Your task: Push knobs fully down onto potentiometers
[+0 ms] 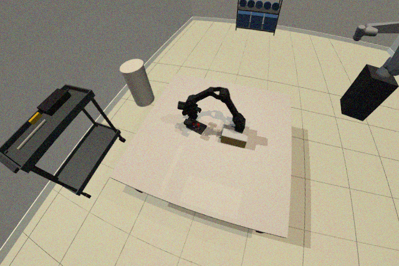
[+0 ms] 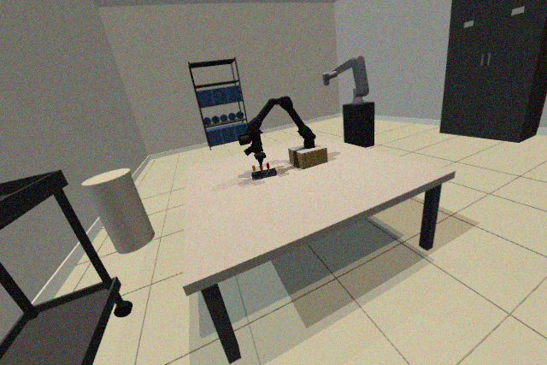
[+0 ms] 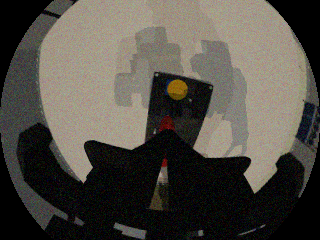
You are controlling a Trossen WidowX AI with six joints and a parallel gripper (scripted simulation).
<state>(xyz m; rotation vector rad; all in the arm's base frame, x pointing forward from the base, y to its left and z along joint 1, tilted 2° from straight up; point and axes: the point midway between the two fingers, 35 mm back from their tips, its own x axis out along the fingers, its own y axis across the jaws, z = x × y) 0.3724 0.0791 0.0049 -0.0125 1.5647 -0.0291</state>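
Note:
The dark circuit board (image 1: 202, 128) (image 2: 270, 173) (image 3: 196, 112) stands on the table. A yellow knob (image 2: 253, 168) (image 3: 177, 90) is at one end. A middle red knob (image 2: 261, 168) (image 3: 167, 123) and another red knob (image 2: 267, 166) (image 3: 164, 162) stand in line with it. My gripper (image 2: 261, 163) (image 3: 167, 132) is shut with nothing between the fingers. It points down, its tips at or just over the top of the middle red knob; whether they touch cannot be told. The fingers hide part of the board in the wrist view. How far each knob sits down its shaft is too small to tell.
The arm's base stands on a block (image 1: 233, 138) (image 2: 313, 158) beside the board. A black cart (image 1: 86, 147) and a pale cylinder (image 1: 138, 84) (image 2: 118, 210) stand on the floor off the table (image 1: 209, 172) (image 2: 308, 202). A shelf, a cabinet and a second arm are farther off.

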